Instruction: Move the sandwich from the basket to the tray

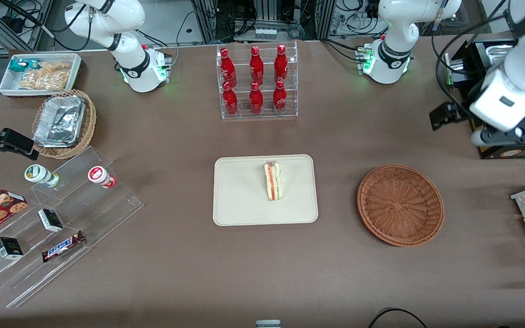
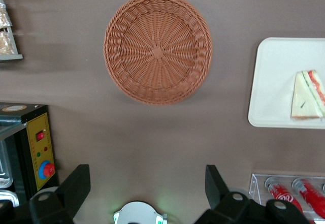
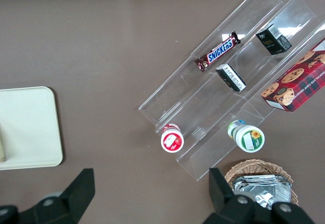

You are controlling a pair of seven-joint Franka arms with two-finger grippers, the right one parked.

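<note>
Item: flat cream-beige rectangular tray (image 1: pixel 239 200), rounded corners, low rim. Lies mid-table, nearer the front camera than the clear rack of red bottles (image 1: pixel 256 82). Now bears the sandwich; otherwise bare.

Item: round, shallow, reddish-brown woven wicker basket (image 1: pixel 400 205). Sits beside the tray, toward the working arm's end of the table, apart from it. Nothing in it; the weave shows clean to the centre in the wrist view (image 2: pixel 158 48).

Item: left arm's gripper (image 2: pixel 147 186). Raised high above the table near the black appliance (image 1: pixel 495 68), well apart from both basket and tray. Fingers (image 2: pixel 76 186) spread wide, nothing between them.

Item: small triangular wedge sandwich in clear wrap (image 1: pixel 272 181). Rests on the tray, in the half nearer the basket, standing on edge with its striped face up. Pale bread, red and green filling stripes along the cut edge; wrap looks intact, shape unsquashed.

Status, by judgement: transfer appears complete. Nothing left but the arm's retreat.
</note>
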